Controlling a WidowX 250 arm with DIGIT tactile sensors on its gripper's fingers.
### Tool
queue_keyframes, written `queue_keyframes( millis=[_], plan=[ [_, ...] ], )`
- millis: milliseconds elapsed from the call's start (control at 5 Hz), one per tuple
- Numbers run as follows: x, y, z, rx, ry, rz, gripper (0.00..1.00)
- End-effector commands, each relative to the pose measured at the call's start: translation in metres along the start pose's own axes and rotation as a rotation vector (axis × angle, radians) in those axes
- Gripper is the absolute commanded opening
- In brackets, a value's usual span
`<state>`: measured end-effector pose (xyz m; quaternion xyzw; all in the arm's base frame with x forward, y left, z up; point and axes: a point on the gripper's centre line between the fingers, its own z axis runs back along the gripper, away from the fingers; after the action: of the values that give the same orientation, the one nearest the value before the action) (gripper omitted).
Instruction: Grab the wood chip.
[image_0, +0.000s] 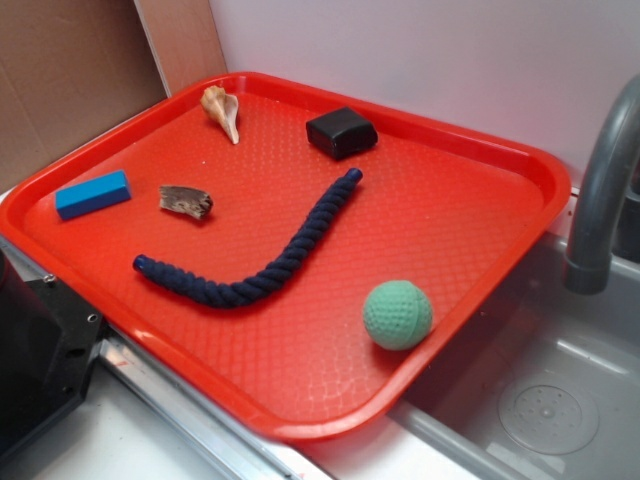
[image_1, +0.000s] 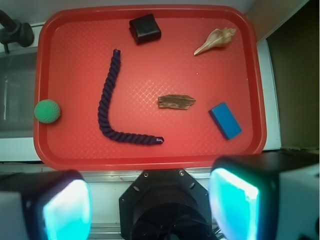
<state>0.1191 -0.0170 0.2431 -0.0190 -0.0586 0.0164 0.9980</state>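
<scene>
In the exterior view only a black corner of the robot's base shows at the lower left; the pincer itself is out of frame there. In the wrist view the pincer (image_1: 150, 207) is cut off by the bottom edge: two fingers with glowing cyan pads (image_1: 67, 210) stand wide apart, nothing between them. No writing or label can be read on anything.

The wood chip (image_1: 176, 102) lies flat on the red tray (image_1: 150, 161), well apart from the pincer, beyond the tray's near rim and roughly in line with the gap between the fingers. Relative to the chip, the blue block (image_1: 225, 120) sits near one end, the dark blue rope (image_1: 107, 107) curves past the other end, and the seashell (image_1: 215, 41) and black block (image_1: 145, 28) lie farther off. The green ball (image_1: 47, 111) rests beyond the rope, at the tray's rim.
</scene>
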Motion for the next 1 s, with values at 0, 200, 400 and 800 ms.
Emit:
queue_keyframes(
  millis=[0, 200, 400, 800],
  plan=[
    [0.000, 0.000, 0.000, 0.000, 0.000, 0.000, 1.00],
    [0.000, 0.000, 0.000, 0.000, 0.000, 0.000, 1.00],
    [0.000, 0.000, 0.000, 0.000, 0.000, 0.000, 1.00],
    [0.071, -0.009, -0.011, -0.029, -0.012, -0.170, 1.00]
  ],
)
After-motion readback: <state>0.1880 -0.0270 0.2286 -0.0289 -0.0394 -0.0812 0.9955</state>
